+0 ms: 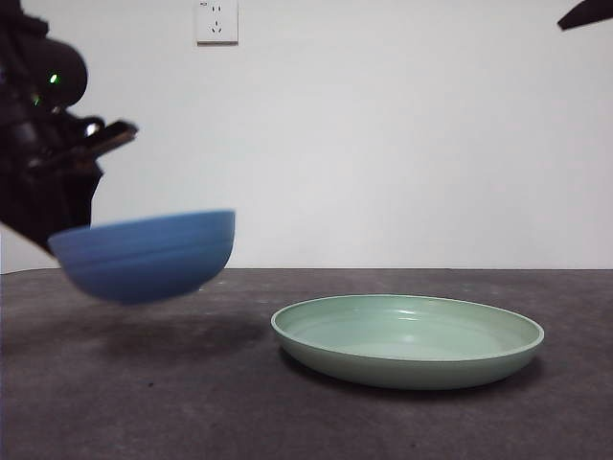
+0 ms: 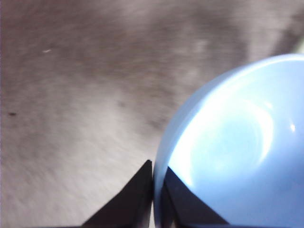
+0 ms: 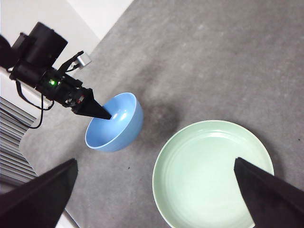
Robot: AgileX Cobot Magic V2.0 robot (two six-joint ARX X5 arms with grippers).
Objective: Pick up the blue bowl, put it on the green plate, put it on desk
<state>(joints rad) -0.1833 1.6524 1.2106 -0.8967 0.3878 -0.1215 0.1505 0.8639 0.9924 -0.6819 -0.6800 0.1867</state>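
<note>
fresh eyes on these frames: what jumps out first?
The blue bowl, tilted and off the desk with its shadow beneath, pinched at the rim by the left claw. Beside it and apart from it, the green plate sits empty on the desk. The right claw hangs open high above the plate.

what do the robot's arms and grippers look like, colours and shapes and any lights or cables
Both are black. The left gripper ends in narrow pointed wedge jaws, on a blocky wrist with a rounded black housing, a small green light, looping black cables and a silver-grey part on top. The right gripper shows two broad, matte black triangular jaws with plain flat faces; no markings are visible.
</note>
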